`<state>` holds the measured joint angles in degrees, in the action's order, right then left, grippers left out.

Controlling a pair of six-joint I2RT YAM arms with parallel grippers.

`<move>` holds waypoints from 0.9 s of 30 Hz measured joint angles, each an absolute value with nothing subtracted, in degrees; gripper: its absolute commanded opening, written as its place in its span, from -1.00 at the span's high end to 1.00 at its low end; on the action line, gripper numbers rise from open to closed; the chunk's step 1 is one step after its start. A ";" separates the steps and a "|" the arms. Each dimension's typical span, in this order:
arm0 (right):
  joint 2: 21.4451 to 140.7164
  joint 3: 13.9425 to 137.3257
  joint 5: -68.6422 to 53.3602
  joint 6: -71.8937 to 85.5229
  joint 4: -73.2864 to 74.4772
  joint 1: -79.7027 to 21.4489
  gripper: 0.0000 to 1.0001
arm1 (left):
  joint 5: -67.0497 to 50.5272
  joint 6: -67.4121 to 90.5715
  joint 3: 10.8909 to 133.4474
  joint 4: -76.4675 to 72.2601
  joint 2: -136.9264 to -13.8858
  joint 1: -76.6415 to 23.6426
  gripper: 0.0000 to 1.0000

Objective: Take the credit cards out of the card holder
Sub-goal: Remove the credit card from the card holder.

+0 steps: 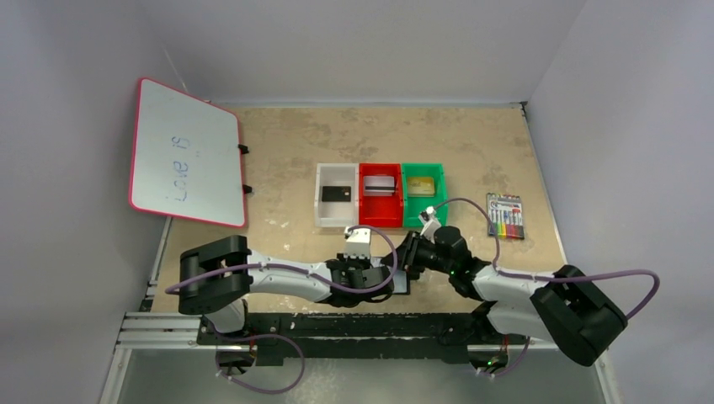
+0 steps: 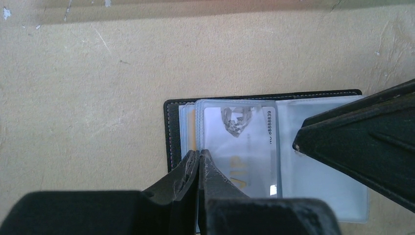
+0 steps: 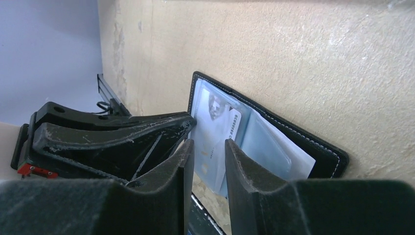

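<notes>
Left gripper (image 2: 197,157) clenched at the card holder (image 2: 172,132), my right gripper (image 3: 209,149) released; three credit cards (image 1: 380,184) lie in bins (image 1: 380,221) at twelve o'clock, a fourth card (image 2: 240,147) still sleeved.

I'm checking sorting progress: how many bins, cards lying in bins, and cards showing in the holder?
Bins: 3 (white bin, red bin, green bin)
Cards in bins: 3 (black card, silver-grey card, gold card)
Cards showing in card holder: 1 (pale VIP card)
Total: 7
</notes>
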<state>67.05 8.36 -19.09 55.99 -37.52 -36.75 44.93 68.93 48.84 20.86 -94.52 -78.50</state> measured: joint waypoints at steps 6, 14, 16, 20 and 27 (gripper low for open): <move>70.24 10.07 -20.14 54.33 -36.71 -36.73 0.38 | 44.31 68.93 48.38 20.45 -94.02 -78.50 1.00; 80.90 10.17 -26.26 53.89 -43.97 -36.73 0.54 | 44.07 68.88 48.25 20.18 -93.95 -78.50 1.00; 81.49 10.17 -26.57 53.95 -44.86 -36.73 0.46 | 44.10 68.79 48.21 20.25 -93.93 -78.50 1.00; 79.37 10.15 -25.98 54.24 -43.66 -36.75 0.34 | 44.10 68.82 48.10 20.23 -93.80 -78.50 1.00; 73.45 10.20 -25.10 54.41 -42.33 -36.75 0.44 | 43.62 68.82 48.10 20.18 -93.51 -78.50 1.00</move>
